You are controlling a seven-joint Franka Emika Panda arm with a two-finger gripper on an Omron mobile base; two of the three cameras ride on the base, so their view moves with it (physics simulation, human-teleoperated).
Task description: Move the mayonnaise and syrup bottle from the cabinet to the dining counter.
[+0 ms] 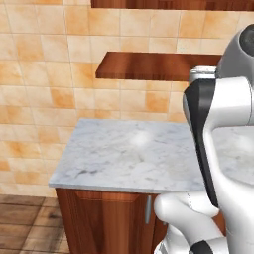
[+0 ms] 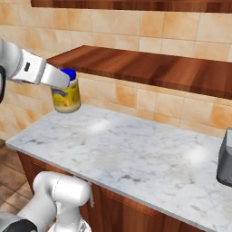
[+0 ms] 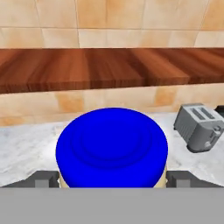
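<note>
Holding the mayonnaise (image 2: 67,93) pinched between its fingers, the end effector (image 3: 113,178) hangs above the counter (image 2: 136,154), near the cabinet (image 2: 149,68); it should carry the jar upright.

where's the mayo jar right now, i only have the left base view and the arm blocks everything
Observer: The mayonnaise is up in the air in the right base view, off the marble counter, just in front of the cabinet shelf edge.
Operator: is the hand on it
Observer: Yes. In the hand view the gripper sits astride the jar, one fingertip on each side of the blue lid.
Operator: jar tilted or straight
Observer: It hangs close to upright, lid up, under the hand.
Operator: anything else on that counter
Observer: A grey toaster stands at the counter's right end, well apart from the jar.
</note>
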